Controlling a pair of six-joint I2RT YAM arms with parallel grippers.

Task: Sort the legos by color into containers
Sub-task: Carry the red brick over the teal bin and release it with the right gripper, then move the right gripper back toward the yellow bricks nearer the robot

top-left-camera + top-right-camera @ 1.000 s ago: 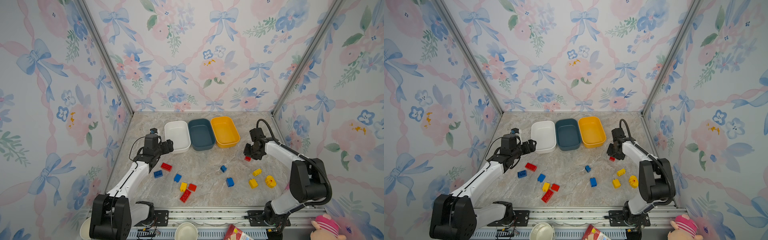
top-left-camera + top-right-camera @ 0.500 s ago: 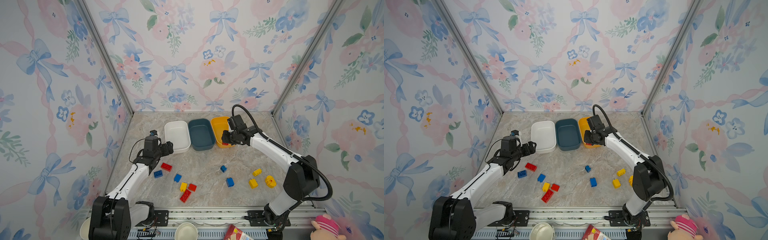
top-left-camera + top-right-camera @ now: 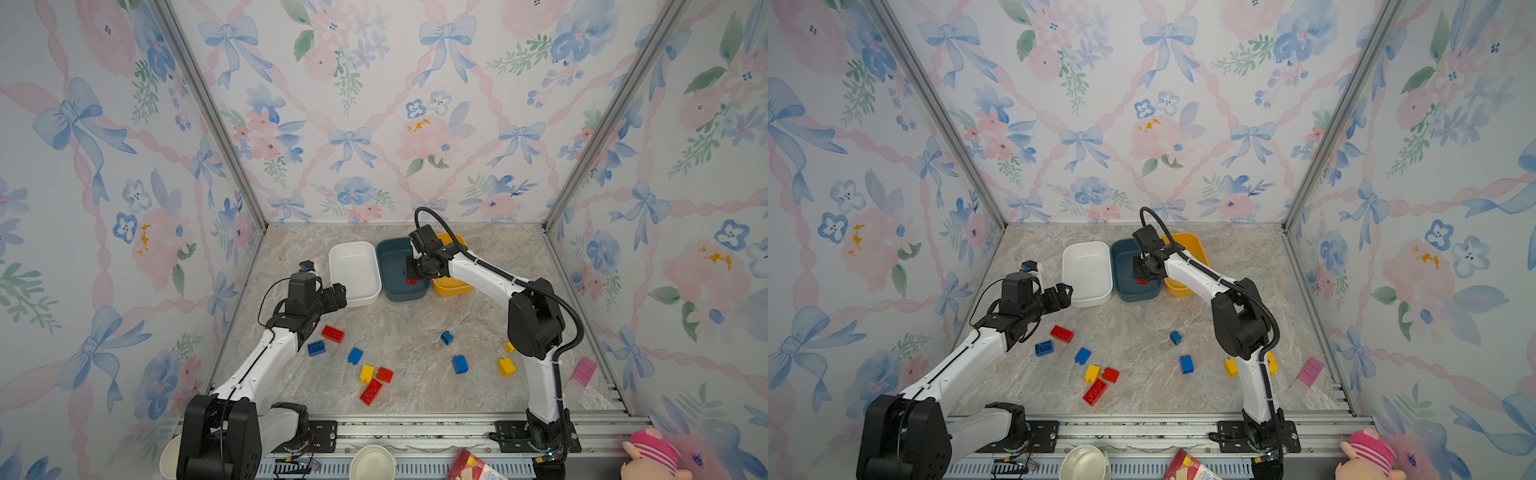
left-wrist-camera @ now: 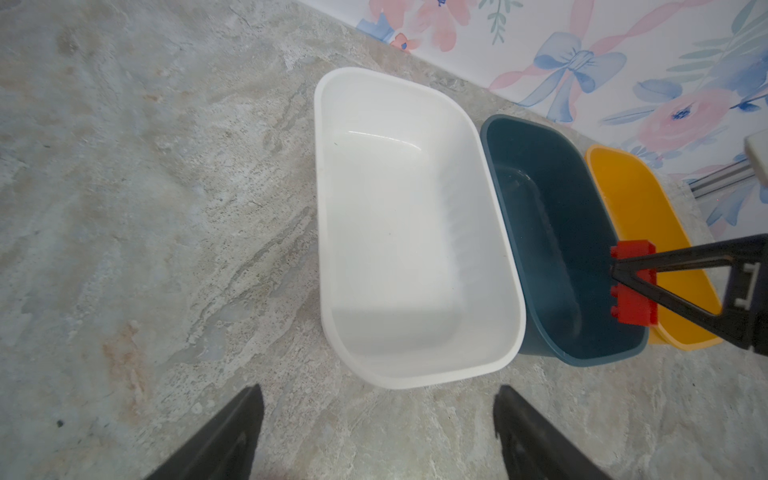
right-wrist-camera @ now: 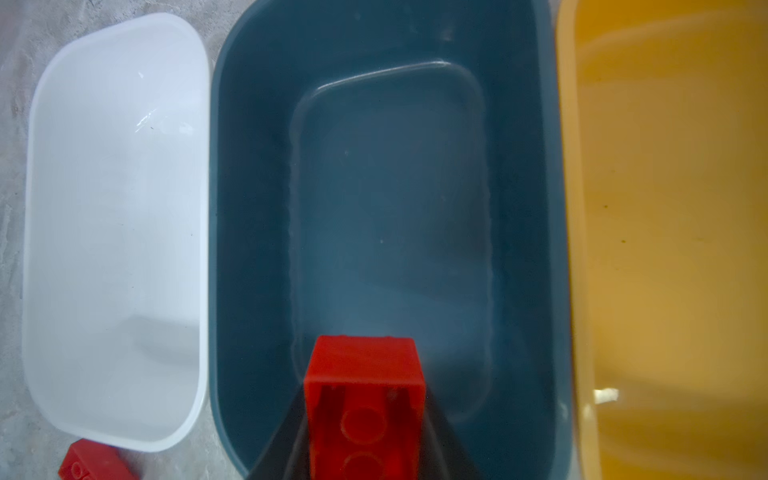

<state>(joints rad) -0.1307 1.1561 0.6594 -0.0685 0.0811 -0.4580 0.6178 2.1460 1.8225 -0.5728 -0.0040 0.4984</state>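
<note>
One red brick (image 5: 365, 399), studded, clamped in right jaws over teal tub (image 3: 392, 266); white tub (image 3: 355, 270) at its 9 o'clock, yellow tub (image 3: 451, 286) at 3. Left jaws spread, empty. Loose bricks (image 3: 371, 391) on desk (image 3: 415, 324) at 6.

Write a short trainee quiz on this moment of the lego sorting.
1. True or false: the left gripper holds a brick.
2. The right gripper holds a red brick above which tub? A white, B teal, C yellow.
3. How many loose red bricks lie on the table?
Key: 1 false, it is open and empty. 2 B, the teal tub. 3 three.
</note>
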